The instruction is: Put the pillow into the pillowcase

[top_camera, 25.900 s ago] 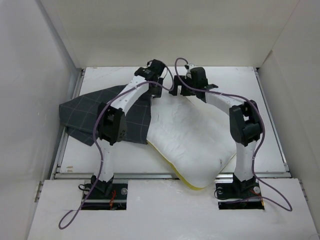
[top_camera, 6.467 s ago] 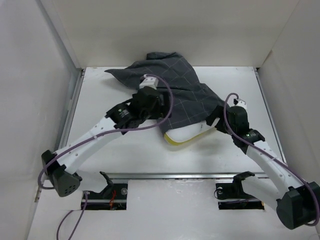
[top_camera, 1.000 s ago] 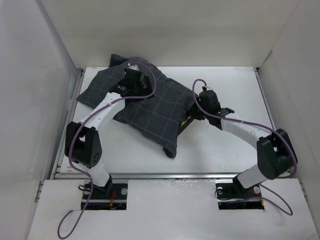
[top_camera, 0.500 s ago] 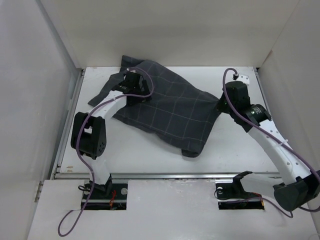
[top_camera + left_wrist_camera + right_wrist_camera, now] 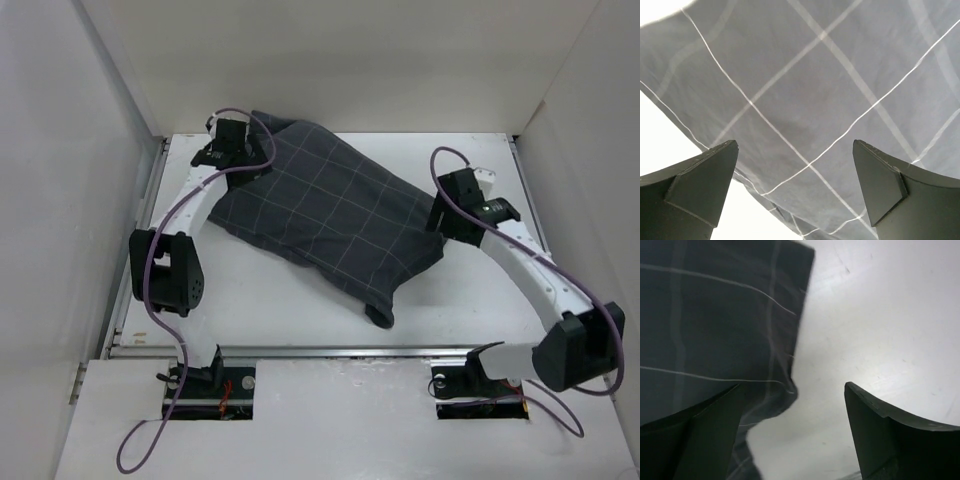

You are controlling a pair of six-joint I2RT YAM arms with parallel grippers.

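Closing out the insertion, by the look of it. Found the pillowcase (image 5: pixel 325 215) lying diagonally across the table (image 5: pixel 480 300), plump and domed through its middle, flatter and slack at the near corner. Saw no white face or yellow piping of the pillow in any view; judged it wholly inside the sack, hidden. Could not tell which end carries the mouth.

Left gripper (image 5: pixel 794 150): jaws spread wide, hovering over the far left corner of the cloth, pinching nothing. Right gripper (image 5: pixel 792 387): jaws likewise spread, straddling the right edge of the sack, dark cloth under one finger, bare table under the other; nothing held.

To finish well: locate the open hem first, pinch a single layer near a corner, and draw it over the filling rather than dragging the whole bundle. Keep the other pincer low on the opposite edge to pin the sack against sliding. Avoid nipping cushion and cloth together.

Materials: thin woven charcoal cloth, matte, with a pale windowpane grid bending over the bulge and soft creases along the edges; expected to bunch and slip readily. Smooth white tabletop, lightly scuffed, likely offering little friction. Dark, wedge-shaped, hard-edged fingers.
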